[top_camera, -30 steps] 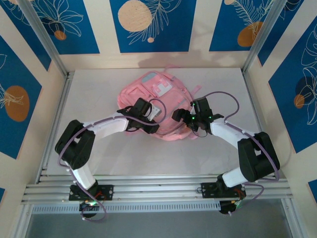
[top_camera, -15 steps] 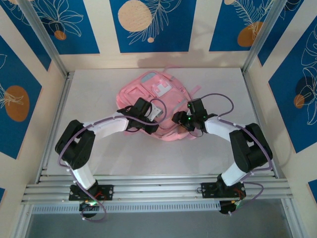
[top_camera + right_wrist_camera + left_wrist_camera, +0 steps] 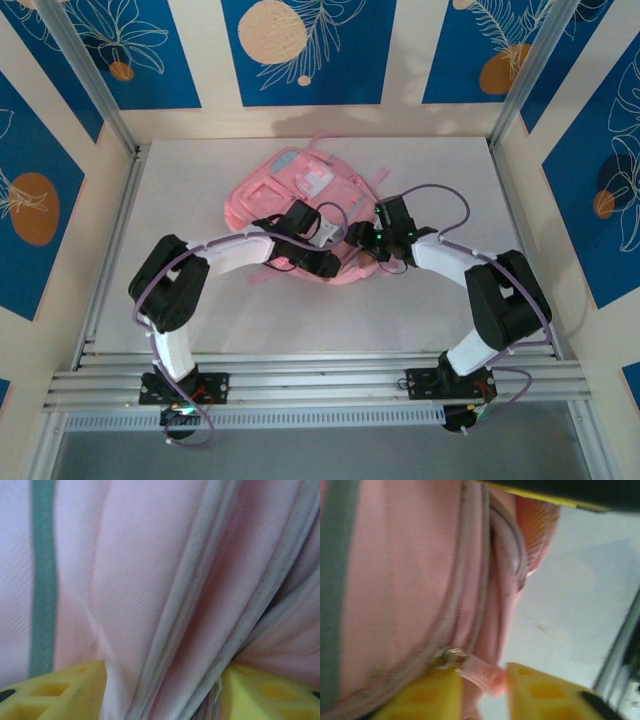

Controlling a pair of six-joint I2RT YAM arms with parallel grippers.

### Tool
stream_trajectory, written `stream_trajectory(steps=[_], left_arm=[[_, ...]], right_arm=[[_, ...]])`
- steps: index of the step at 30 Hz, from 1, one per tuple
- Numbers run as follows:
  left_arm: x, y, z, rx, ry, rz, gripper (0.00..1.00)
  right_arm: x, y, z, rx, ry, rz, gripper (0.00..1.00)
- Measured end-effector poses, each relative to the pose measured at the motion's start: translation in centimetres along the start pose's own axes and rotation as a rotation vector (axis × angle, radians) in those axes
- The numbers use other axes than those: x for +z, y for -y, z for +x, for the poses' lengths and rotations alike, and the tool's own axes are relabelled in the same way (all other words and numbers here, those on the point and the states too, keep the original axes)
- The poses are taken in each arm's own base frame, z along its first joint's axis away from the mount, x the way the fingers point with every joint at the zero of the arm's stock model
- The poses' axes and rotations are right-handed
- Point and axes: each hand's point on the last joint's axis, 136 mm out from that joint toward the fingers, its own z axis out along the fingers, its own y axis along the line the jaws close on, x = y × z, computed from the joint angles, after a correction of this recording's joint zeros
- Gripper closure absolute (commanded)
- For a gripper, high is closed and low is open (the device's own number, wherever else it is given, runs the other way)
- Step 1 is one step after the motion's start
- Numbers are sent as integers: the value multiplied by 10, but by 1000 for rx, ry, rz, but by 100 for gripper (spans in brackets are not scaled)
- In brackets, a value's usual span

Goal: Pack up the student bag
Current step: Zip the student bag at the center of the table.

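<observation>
Top external view: student bag [image 3: 290, 185] lies flat on the table [image 3: 440, 310], with both arms at its near edge. Left gripper [image 3: 484, 682]: fingers apart, pink zipper tab [image 3: 482, 672] between them. Right gripper [image 3: 162, 680]: fingers apart astride a bunched fold of bag fabric; whether it pinches cannot be told.

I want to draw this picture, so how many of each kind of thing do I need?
Pink backpack: 1
Robot arms: 2
Total: 3
</observation>
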Motion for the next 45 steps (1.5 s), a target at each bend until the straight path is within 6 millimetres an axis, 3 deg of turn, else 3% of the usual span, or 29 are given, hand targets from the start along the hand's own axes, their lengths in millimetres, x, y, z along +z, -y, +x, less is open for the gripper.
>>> stream_trajectory(steps=[4,8,12,15,18,21,24,30,38,45], left_arm=[[-11,12,-5,-33,30,21,40],[-46,19,-17,-66,138,14,35],[-87,6,-35,-143,281,-9,31],[-103,-12,-39,-221,344,-34,30],[-104,-31,-35,-293,357,-66,29],[-99,-37,-31,-333,348,-73,28],[-94,-41,-30,-360,345,-72,27],[-92,-51,-33,-388,365,-87,27],[-72,-78,-28,-438,336,-124,31],[-68,-84,-28,-458,336,-126,36]], right_arm=[[-24,-12,7,-41,0,-14,31],[-48,-22,16,-96,-3,-31,32],[-57,-30,27,-160,-36,-28,38],[-56,-37,40,-224,-77,-27,46],[-48,-49,54,-314,-132,-24,53],[-36,-59,63,-418,-182,-2,61],[-23,-64,67,-506,-224,35,62],[-3,-46,71,-604,-284,170,60],[2,-28,81,-679,-315,280,61],[14,-21,85,-692,-340,305,80]])
